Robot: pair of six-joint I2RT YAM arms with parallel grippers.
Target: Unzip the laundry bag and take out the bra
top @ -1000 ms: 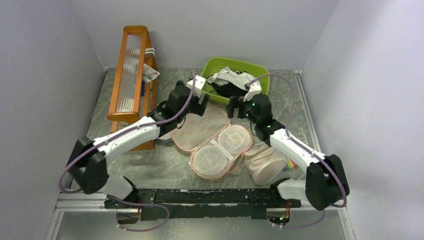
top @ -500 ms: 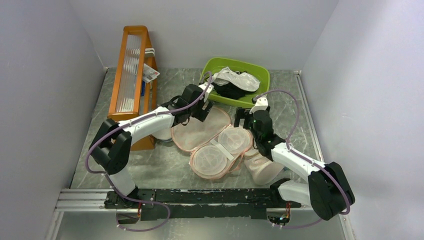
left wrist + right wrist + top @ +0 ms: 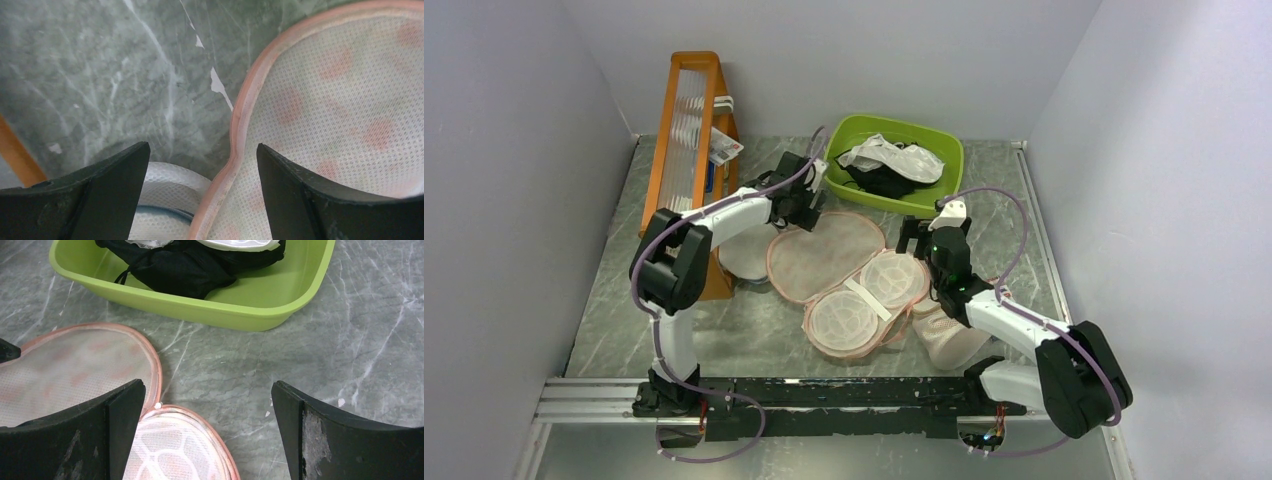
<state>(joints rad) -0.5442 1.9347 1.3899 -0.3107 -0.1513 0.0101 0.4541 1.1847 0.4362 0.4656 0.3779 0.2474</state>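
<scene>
The laundry bag [image 3: 824, 255] lies unzipped and spread open mid-table, with the mesh flap at the back and two round lobes [image 3: 864, 300] in front. A white bra [image 3: 892, 157] lies on black garments in the green basin [image 3: 949, 165]. My left gripper [image 3: 809, 210] is open and empty, low over the flap's pink edging [image 3: 239, 125]. My right gripper [image 3: 921, 232] is open and empty beside the bag's right lobe [image 3: 170, 450], facing the basin [image 3: 250, 310]. The flap also shows in the right wrist view [image 3: 75, 370].
An orange rack [image 3: 686, 150] stands at the back left. A round grey-white mesh disc [image 3: 744, 258] lies under the flap's left edge and shows in the left wrist view [image 3: 165, 192]. A beige mesh pouch [image 3: 954, 330] lies front right. Black garments [image 3: 185, 267] cover part of the basin.
Both grippers have drawn back from the basin. The left one swung left and down to the flap's edge. The right one moved nearer, beside the bag's right lobe.
</scene>
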